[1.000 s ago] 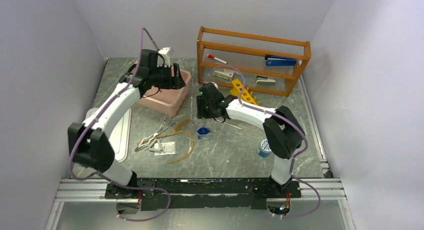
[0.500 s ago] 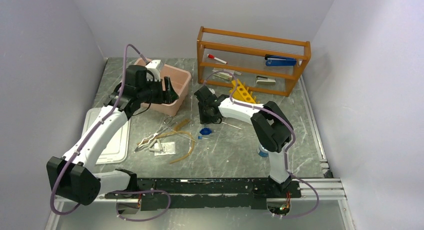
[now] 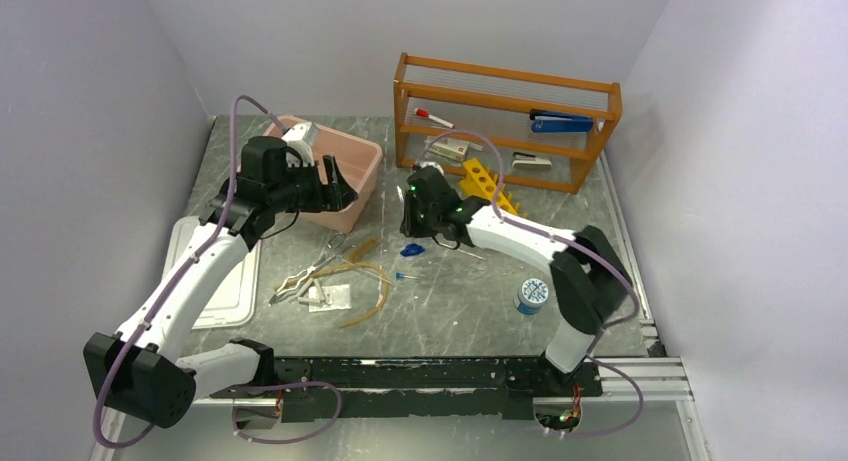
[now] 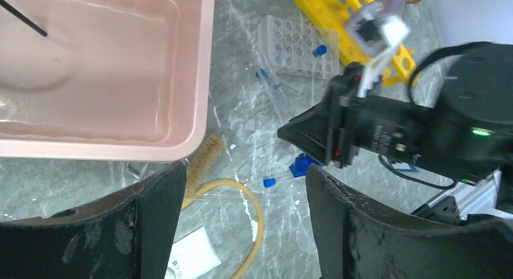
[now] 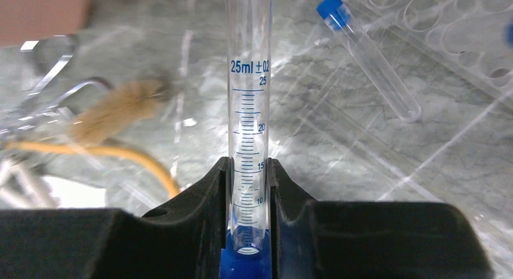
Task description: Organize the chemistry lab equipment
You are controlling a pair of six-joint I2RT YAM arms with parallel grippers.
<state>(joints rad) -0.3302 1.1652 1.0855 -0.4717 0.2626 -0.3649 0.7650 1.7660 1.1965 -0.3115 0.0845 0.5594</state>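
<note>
On the left side of the table point(image 3: 460, 301), our left fingers point(image 4: 154, 212) are wide apart and hold nothing. They hang just by the near wall of the pink tub point(image 3: 362, 171). Near them we see the silvery tongs point(image 3: 295, 281) and the tan tubing point(image 4: 259, 215) lying close together on the table. Further right, our right fingers point(image 5: 209, 200) are clamped on a clear measuring tube point(image 5: 248, 109), its blue foot sticking out from between them. A small blue-capped tube point(image 5: 369, 61) lies on the table just past it. The yellow rack point(image 3: 485, 181) stands further right.
</note>
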